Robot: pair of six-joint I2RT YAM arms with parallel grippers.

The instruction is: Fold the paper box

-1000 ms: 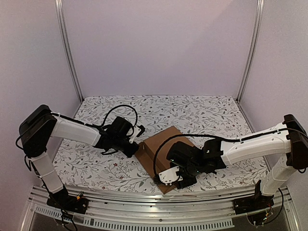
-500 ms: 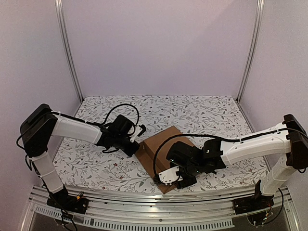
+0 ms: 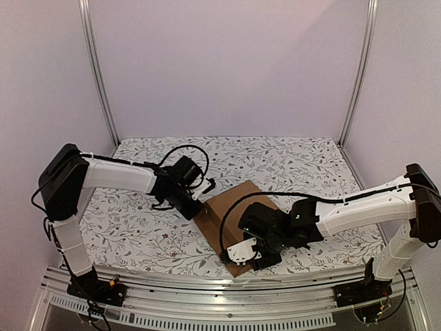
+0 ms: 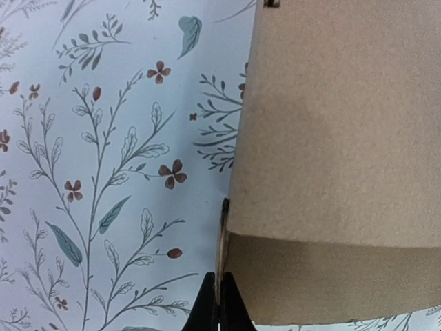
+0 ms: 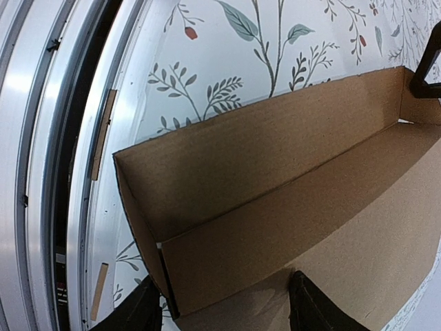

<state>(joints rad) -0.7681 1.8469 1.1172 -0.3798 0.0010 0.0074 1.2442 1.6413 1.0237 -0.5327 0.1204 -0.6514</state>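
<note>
The paper box (image 3: 231, 205) is plain brown cardboard, lying near the front middle of the floral table. In the left wrist view its outer wall (image 4: 331, 138) fills the right side. My left gripper (image 4: 219, 307) sits at the box's left corner (image 3: 198, 209), shut, with the thin wall edge running between its fingertips. In the right wrist view the box (image 5: 275, 179) is seen from inside, with its long wall and end wall standing. My right gripper (image 5: 220, 310) is open at the near end (image 3: 251, 254), one finger (image 5: 134, 310) outside the end wall and the other over the box's large top panel.
An aluminium rail (image 3: 207, 289) runs along the table's near edge, close in front of the right gripper, with small wooden strips (image 5: 103, 134) on it. Metal frame posts (image 3: 96, 76) stand at the back corners. A floral cloth (image 4: 103, 172) covers the table.
The left arm's forearm and wrist have swung back and to the right, while its fingertips stay at the box's left corner. The right arm and the box have not visibly moved.
</note>
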